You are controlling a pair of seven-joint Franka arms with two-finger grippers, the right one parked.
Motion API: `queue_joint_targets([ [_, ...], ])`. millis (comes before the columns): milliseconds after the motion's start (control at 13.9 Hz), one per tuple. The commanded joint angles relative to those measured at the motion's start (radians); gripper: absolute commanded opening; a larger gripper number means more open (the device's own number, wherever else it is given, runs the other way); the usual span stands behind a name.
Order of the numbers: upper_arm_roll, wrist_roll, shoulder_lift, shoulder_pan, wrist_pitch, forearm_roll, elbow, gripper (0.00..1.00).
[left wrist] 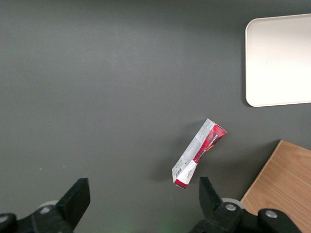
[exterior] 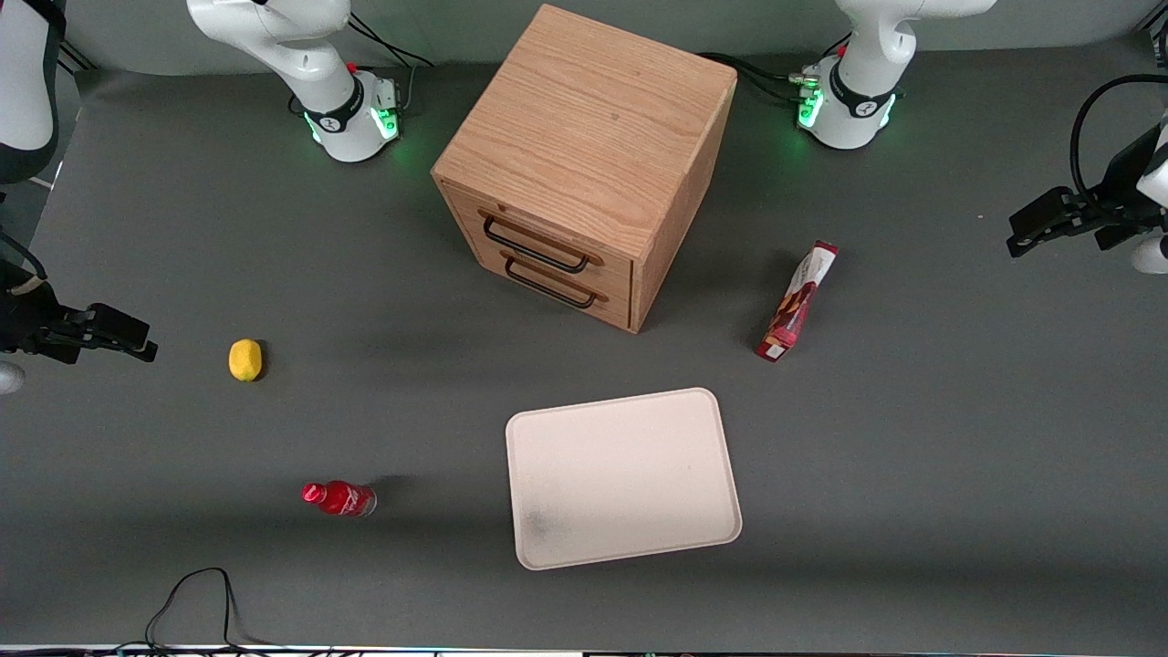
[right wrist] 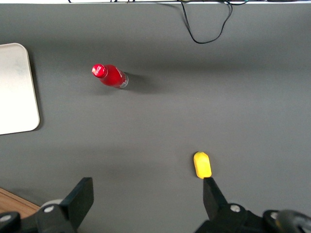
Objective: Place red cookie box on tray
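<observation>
Front view, going left to right: yellow lemon-like fruit [exterior: 245, 359] toward the parked arm's end of the surface [exterior: 912, 474], small red bottle [exterior: 338, 498] nearer the camera than it, both well apart from the task items. Wooden drawer cabinet [exterior: 584, 164] mid-surface, two drawers shut, tray [exterior: 622, 476] bare and nearer the camera than the cabinet. Red cookie box [exterior: 797, 301] lies flat beside the cabinet toward the working arm's end, a bit farther from the camera than the tray, apart from both. Left arm's hand [exterior: 1017, 245] hangs high at the working arm's edge, well apart from the box; wrist view shows its fingers [left wrist: 77, 199] spread wide, nothing between them. Step looks like the very start: reach not begun, box untouched on the surface. Next move likely calls for travelling over the box, turning the wrist so the fingers straddle its narrow width, descending, closing, then carrying it toward the camera onto the tray.
</observation>
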Motion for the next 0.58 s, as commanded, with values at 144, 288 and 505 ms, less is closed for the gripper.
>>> queue_joint_targets([
  [144, 0.003, -0.002, -0.035, -0.007, -0.009, -0.013, -0.027, 1.0],
  [288, 0.003, -0.001, -0.033, -0.007, -0.009, -0.013, -0.027, 1.0],
  [505, 0.003, 0.0, -0.033, -0.012, -0.007, -0.013, -0.026, 1.0],
])
